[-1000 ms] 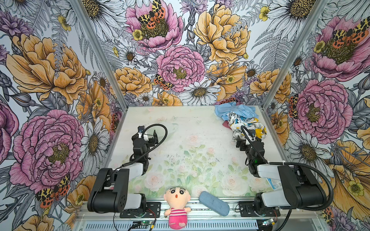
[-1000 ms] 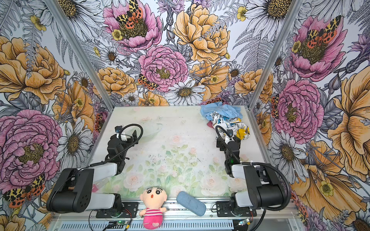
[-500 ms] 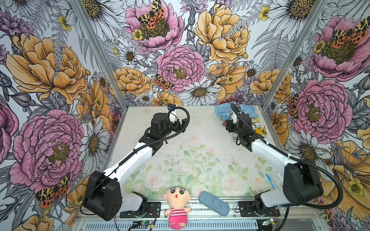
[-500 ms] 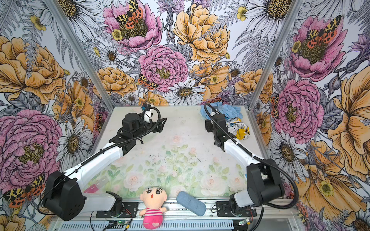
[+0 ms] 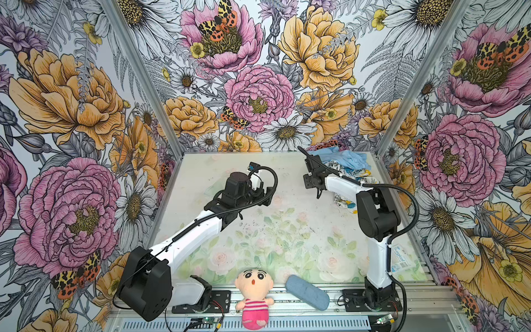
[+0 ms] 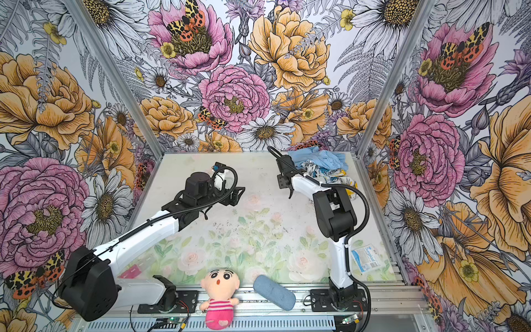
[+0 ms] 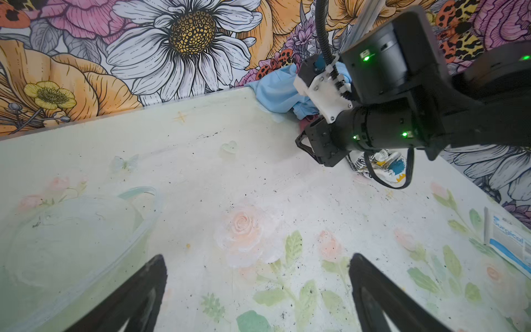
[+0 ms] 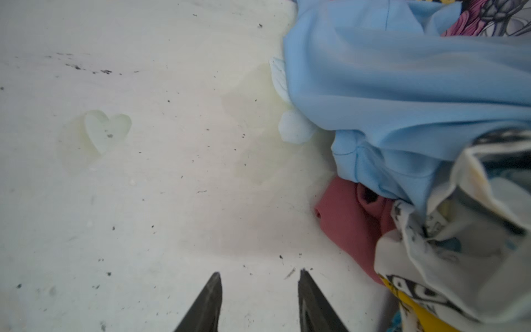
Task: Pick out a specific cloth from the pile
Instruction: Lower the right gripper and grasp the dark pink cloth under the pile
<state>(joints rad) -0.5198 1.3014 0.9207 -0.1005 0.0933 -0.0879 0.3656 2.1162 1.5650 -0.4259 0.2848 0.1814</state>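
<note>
In both top views the pile (image 5: 349, 166) sits in the far right corner of the tabletop (image 5: 287, 230). The blue cloth (image 5: 349, 158) lies at its back and the printed cloth (image 5: 360, 179) on its near side. The right fingers (image 5: 318, 193) hang just beside the pile's left edge, tips down; how far they are spread cannot be told here. The left fingers (image 5: 266, 197) hover over the middle of the tabletop, well apart from the pile.

In the right wrist view the right fingers (image 8: 214, 290) stand partly apart. The gap between the tips is narrow, with nothing in it but bare tabletop. The cloth (image 8: 344, 221) lies near them without touching, at the pile's foot, wedged under the blue cloth and the printed cloth. Only a bunched strip shows. It runs along the pile's edge from one neighbour to the other, its rounded fold facing the open tabletop. Its full long axis is buried.

In the left wrist view the left fingers (image 7: 143, 287) are spread wide and hold nothing, above bare tabletop.
</note>
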